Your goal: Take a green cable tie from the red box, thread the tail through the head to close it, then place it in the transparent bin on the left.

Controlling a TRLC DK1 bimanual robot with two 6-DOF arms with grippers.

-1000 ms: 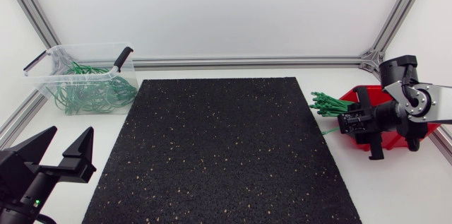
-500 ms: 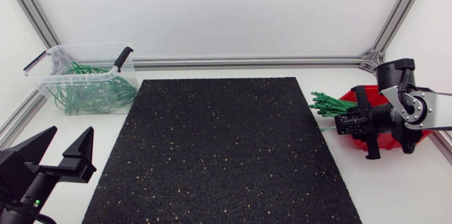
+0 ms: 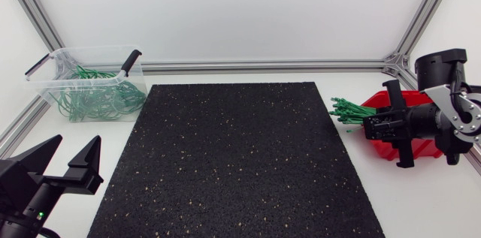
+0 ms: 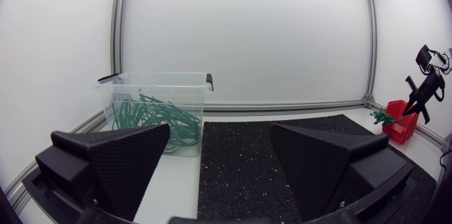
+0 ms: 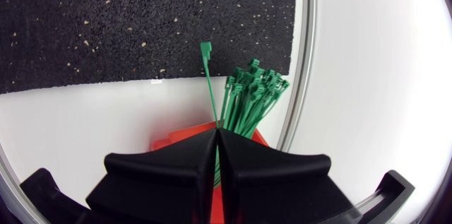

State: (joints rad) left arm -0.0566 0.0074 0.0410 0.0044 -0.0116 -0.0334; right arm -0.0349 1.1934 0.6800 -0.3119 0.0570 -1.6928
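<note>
Right tool [image 5: 217, 136] clamped on one green cable tie [image 5: 208, 83] above the red box [image 5: 173, 139].
The tie juts ahead of the tool, beside the box's bundle [image 5: 251, 93]; left tool [image 4: 220, 131], spread wide, sits far from the box.

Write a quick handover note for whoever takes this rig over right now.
Left gripper: open, empty, left of the black mat.
Right gripper: fingers shut on one green cable tie, above the red box.
Transparent bin: far left, already holds looped ties.
Done: one tie gripped. Left: lift it clear, thread tail through head, drop it in the bin.
</note>
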